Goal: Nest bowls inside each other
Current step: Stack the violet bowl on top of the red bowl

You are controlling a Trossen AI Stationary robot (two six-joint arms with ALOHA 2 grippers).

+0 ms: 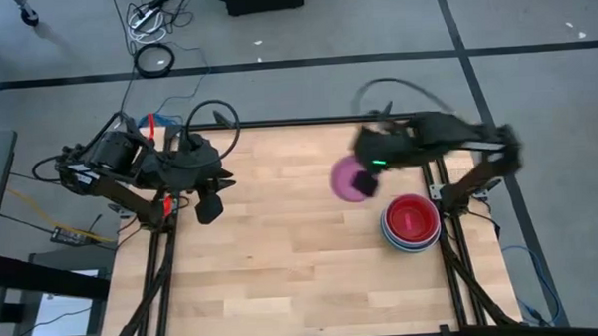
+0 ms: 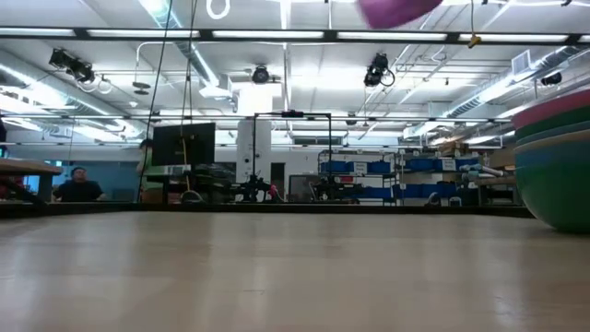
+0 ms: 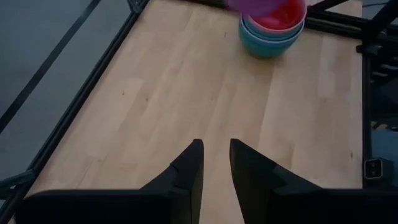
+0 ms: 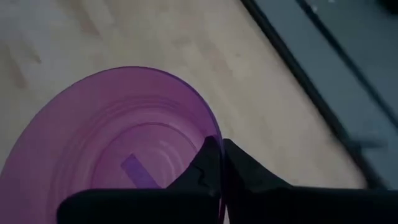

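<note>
Setting: robotics lab. Open hall, strip lights (image 2: 387,35), ceiling cameras (image 2: 378,69), storage racks (image 2: 369,175), monitor (image 2: 183,144), cables (image 1: 156,58) on floor.

Right hand (image 1: 364,183) pinched closed mid-table; left hand (image 3: 214,163) parted, waiting.

- Purple bowl (image 1: 352,178): translucent, round, raised off the desk (image 1: 282,248), its rim pinched in the right pincer (image 4: 219,163), just beside the stack.
- Nested stack of bowls (image 1: 411,224): red innermost, blue and teal outside, upright near the desk's right edge.

One purple bowl (image 1: 351,178), one nested bowl stack (image 1: 411,224), two arms
</note>
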